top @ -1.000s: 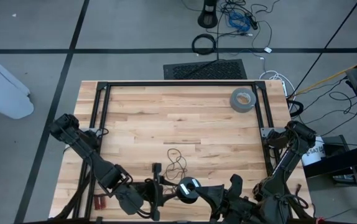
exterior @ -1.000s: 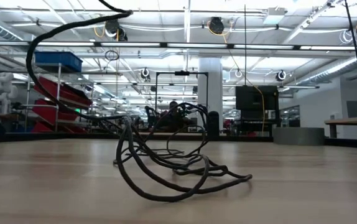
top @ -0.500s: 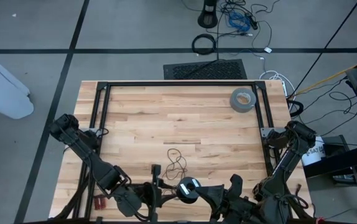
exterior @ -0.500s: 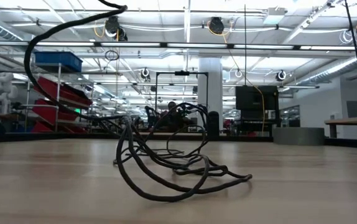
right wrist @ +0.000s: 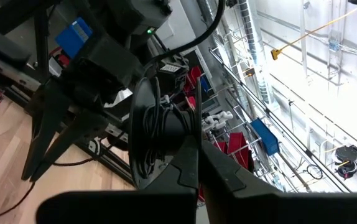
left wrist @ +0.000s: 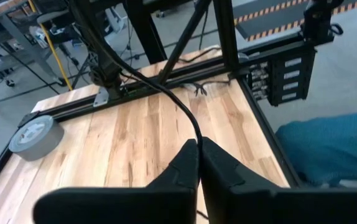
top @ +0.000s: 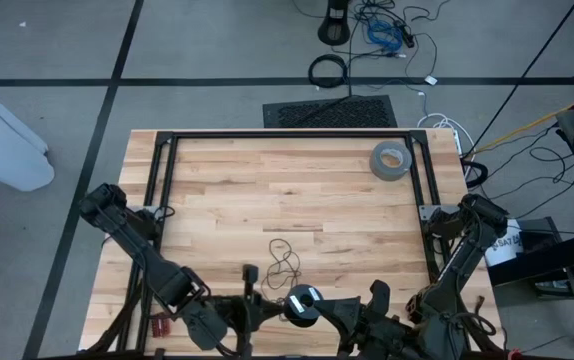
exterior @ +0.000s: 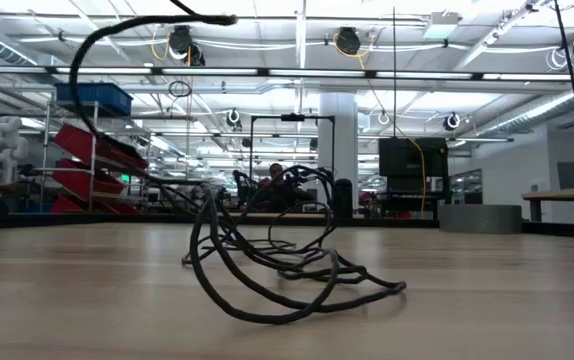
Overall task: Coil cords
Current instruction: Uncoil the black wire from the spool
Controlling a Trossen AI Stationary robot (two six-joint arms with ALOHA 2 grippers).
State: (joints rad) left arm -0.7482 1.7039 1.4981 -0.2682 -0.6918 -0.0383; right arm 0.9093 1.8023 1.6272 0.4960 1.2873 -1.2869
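Thin black wire (exterior: 267,270) tangled mid-table, one strand pinched in left gripper (left wrist: 198,146), right gripper (right wrist: 197,152) pressed together, both half-hidden at near edge.

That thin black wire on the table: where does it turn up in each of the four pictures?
High view: the cord lies in loose loops on the wood near the table's front edge.
Low view: the cord fills the picture's middle, one end rising up.
Left wrist view: a strand runs into the left gripper.
Right wrist view: cannot tell.
Shared landmark: grey tape roll.

Bright, even overhead lighting; lamp glare; soft shadows.
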